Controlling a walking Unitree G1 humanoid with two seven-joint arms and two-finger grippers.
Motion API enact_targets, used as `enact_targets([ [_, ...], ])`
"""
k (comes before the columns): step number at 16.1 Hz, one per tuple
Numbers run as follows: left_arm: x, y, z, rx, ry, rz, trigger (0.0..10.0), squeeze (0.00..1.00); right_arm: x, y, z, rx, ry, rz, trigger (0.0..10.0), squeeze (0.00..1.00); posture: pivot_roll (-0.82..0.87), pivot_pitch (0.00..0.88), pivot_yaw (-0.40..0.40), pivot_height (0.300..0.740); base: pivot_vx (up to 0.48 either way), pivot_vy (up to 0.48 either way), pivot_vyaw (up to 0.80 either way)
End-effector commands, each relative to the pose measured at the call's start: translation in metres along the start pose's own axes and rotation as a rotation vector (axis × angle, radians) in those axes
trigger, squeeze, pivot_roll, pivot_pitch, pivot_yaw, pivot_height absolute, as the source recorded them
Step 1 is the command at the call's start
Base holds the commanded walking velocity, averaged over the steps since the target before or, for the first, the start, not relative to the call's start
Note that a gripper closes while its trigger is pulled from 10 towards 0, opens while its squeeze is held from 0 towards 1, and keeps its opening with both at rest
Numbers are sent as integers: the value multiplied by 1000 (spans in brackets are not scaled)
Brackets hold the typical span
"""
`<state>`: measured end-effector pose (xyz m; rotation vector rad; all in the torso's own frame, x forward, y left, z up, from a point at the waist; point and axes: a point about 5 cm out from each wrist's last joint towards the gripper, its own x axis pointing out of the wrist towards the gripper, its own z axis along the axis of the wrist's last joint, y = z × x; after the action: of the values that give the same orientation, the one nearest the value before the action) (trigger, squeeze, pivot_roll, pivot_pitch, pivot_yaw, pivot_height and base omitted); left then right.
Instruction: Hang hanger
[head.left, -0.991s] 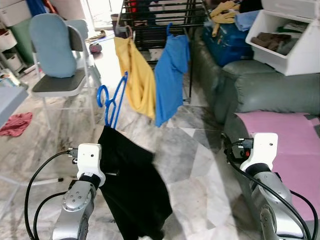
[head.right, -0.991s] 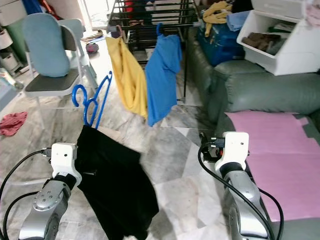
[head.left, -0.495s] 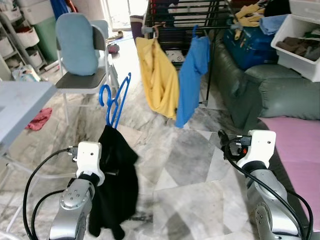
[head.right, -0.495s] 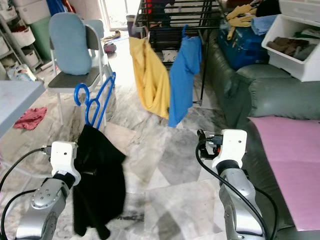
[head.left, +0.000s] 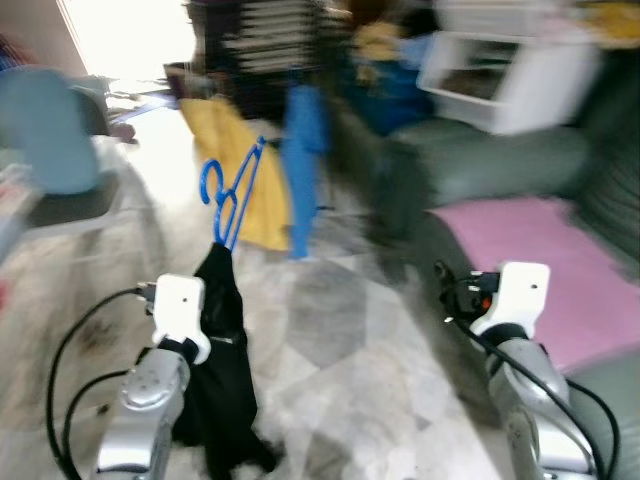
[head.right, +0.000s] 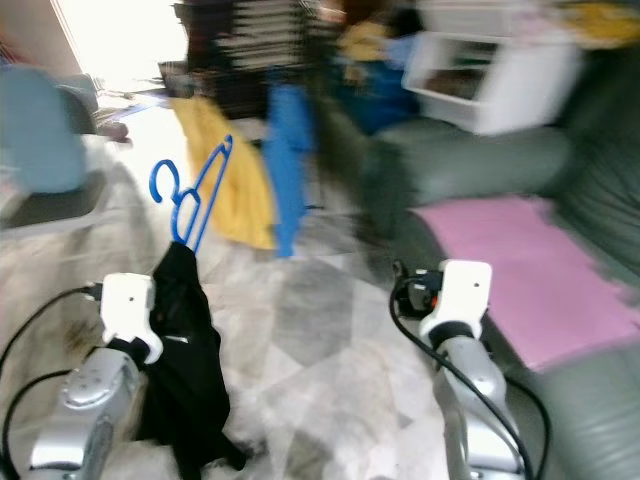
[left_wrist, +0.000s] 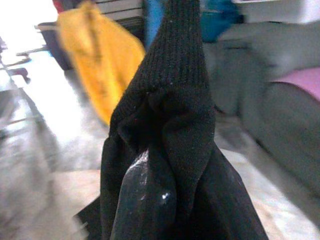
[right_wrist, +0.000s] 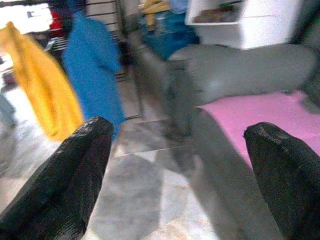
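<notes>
Carried left of centre in the blurred head views: blue hanger (head.left: 230, 190) with black garment (head.left: 220, 380), gripped by left tool (left_wrist: 150, 200) through the cloth. Right tool (right_wrist: 175, 165) spread wide, holding nothing. Hook at upper left, long axis near upright, leaning right. Best kept steady, hook raised toward the rack (head.left: 270, 40) at top.

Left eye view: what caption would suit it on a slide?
Left gripper carries a black garment on a blue hanger toward a blurred clothes rack.
</notes>
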<state>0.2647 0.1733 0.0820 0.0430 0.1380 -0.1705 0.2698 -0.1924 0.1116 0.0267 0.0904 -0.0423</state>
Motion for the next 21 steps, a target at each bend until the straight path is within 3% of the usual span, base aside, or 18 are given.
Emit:
enact_targets([
  [1, 1, -1, 8, 7, -35, -2, 10000, 0, 2, 2, 9, -5, -34, 10, 10000, 0, -136, 0, 95, 740, 0, 480, 0],
  [7, 2, -1, 8, 19, -34, -2, 10000, 0, 6, 7, 9, -7, -38, 26, 10000, 0, -127, 0, 91, 740, 0, 480, 0],
  [11, 4, 3, 12, 0, -72, 94, 10000, 0, 14, 18, 9, -17, -17, 122, 10000, 0, -90, 0, 8, 740, 0, 0, 0],
  [12, 4, 4, 12, -2, -77, 115, 10000, 0, 18, 22, 7, -24, -3, 147, 10000, 0, -65, 0, -43, 740, 0, 0, 0],
  [14, 4, 6, 12, 1, -84, 135, 10000, 0, 22, 27, 6, -39, 10, 176, 10000, 0, -63, 0, -50, 740, 0, 0, 0],
  [16, 5, 8, 14, 0, -92, 161, 10000, 0, 29, 39, 4, -67, 28, 226, 10000, 0, -27, 0, -105, 740, 0, 0, 0],
  [19, 2, 6, 16, 2, -112, 157, 10000, 0, 35, 51, 5, -74, 15, 267, 10000, 0, -9, 0, -84, 740, 0, 0, 0],
  [21, -3, 4, 14, 34, -115, 145, 10000, 0, 34, 49, 3, -66, 0, 249, 10000, 0, -13, 0, -54, 740, 0, 0, 0],
])
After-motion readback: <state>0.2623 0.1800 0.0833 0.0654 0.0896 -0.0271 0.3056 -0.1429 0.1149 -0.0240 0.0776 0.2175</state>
